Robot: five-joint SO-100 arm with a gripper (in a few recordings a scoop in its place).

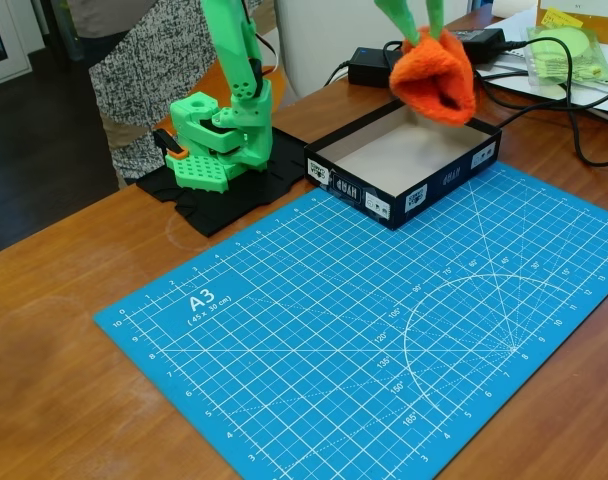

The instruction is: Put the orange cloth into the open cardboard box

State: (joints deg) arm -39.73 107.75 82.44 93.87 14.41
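Nearest the camera in the fixed view, a blue cutting mat (384, 330) marked A3 lies on the wooden worktop (54, 390), filling the middle and the 5 o'clock part of the picture. Just past its far edge, toward 12 o'clock from the mat's centre, stands the open cardboard box (404, 165), black-walled with small white labels and pale inside, touching or nearly touching the mat. At 10 o'clock from the box the green arm's base (219, 140) sits on a black cloth pad (224, 195). Above the box's far right corner hangs the orange cloth (436, 78), clear of the box floor, drooping in a folded bunch. The green fingers (414, 20) come down from the top edge and are closed on the cloth's upper end, holding it aloft. Farther back, at 1 o'clock, black power bricks (369, 62) with cables and a pale green item in a clear bag (569, 50) lie on the worktop.
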